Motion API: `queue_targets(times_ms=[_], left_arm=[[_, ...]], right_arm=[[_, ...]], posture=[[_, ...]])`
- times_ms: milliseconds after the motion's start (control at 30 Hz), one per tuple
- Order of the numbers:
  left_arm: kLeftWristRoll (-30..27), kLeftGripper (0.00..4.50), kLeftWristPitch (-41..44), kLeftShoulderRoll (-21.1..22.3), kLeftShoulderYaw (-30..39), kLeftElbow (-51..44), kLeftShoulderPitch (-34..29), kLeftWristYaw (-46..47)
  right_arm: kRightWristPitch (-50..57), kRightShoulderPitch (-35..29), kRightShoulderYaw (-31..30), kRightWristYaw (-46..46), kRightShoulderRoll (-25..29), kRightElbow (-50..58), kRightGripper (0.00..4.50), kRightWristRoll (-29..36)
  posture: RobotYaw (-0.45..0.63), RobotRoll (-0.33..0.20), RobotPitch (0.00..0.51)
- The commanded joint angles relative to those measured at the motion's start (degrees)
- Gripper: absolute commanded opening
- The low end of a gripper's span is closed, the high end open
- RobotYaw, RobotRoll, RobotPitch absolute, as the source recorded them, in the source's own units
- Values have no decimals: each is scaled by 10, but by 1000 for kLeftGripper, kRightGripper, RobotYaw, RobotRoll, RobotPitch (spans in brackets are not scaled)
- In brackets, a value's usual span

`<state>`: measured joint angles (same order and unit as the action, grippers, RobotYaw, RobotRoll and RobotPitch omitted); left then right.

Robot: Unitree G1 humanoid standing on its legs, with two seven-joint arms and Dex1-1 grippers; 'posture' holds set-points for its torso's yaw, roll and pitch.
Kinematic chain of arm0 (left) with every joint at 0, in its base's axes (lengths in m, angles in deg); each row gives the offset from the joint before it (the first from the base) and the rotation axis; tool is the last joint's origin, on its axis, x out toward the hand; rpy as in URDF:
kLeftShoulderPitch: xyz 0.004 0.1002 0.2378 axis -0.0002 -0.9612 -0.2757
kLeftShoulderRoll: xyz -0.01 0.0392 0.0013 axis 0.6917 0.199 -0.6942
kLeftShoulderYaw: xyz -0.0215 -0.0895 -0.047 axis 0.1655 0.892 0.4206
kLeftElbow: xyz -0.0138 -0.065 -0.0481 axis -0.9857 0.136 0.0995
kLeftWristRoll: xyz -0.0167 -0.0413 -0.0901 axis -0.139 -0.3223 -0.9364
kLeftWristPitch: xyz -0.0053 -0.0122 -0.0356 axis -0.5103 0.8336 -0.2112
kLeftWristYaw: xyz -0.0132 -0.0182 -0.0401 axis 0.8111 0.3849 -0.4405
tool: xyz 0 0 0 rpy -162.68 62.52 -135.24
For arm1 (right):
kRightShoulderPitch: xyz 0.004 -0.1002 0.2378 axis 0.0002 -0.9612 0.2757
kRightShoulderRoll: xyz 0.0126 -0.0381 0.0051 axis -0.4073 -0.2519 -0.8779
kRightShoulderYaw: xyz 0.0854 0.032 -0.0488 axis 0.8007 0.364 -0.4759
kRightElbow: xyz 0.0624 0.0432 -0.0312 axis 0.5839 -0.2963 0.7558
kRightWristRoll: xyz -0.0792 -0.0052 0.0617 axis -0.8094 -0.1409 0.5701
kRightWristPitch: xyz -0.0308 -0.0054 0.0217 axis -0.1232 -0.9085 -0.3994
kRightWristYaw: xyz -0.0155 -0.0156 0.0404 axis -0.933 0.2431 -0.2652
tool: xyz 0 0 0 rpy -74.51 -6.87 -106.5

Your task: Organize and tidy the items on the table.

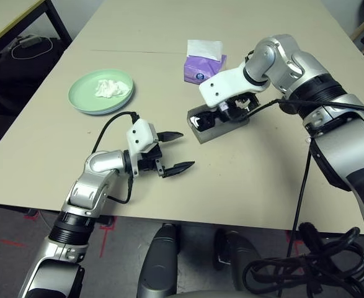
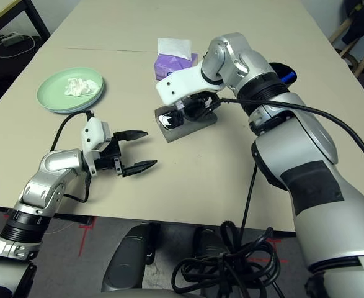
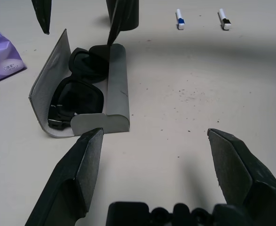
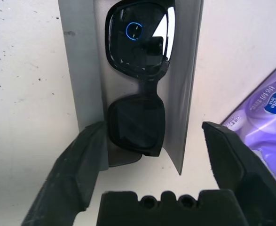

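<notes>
The black plastic sunglasses (image 4: 138,94) lie inside the open grey oblong glasses case (image 3: 116,89) mid-table, the right gripper (image 4: 152,141) spread just above them. The left gripper (image 1: 172,151) waits nearby, spread and empty. Judging by this, stowing is done; drawing the right gripper back comes next.

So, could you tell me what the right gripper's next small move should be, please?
Probably draw back to the right: the black sunglasses lie inside the open grey glasses case, and the right gripper hangs open just above them, holding nothing.
</notes>
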<state>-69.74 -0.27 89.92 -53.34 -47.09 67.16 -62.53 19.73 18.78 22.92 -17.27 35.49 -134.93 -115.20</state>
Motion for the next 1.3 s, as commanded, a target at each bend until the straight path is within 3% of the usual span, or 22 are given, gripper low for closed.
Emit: queue_targets(times_ms=[33,200,467,667,867,967,1067,1300], left_arm=[[0,4500,-3,-2,-7,7,4,-6],[-4,4500,-6,5,-1,30,19,-20],[-8,4500,-13,22,7,89,55,-65],[3,4500,-19,23,10,119,69,-69],[6,4500,-14,13,26,114,54,-27],[4,4500,-10,11,33,109,45,-12],[0,4500,-18,17,40,117,43,-15],[0,4500,-40,8,75,160,48,11]], right_arm=[[5,26,24,0,17,10,4486,16],[84,-26,71,-11,53,100,4486,49],[311,-255,186,-14,107,400,4486,164],[464,-413,299,95,55,531,4486,269],[456,-547,385,210,-14,584,4486,361],[398,-600,425,244,-42,579,4486,406],[316,-627,440,269,-63,559,4486,428],[156,-666,446,258,-49,470,4486,458]], posture=[[277,0,169],[218,0,156],[116,0,149],[91,0,147],[85,0,134],[92,0,131],[104,0,129],[121,0,129]])
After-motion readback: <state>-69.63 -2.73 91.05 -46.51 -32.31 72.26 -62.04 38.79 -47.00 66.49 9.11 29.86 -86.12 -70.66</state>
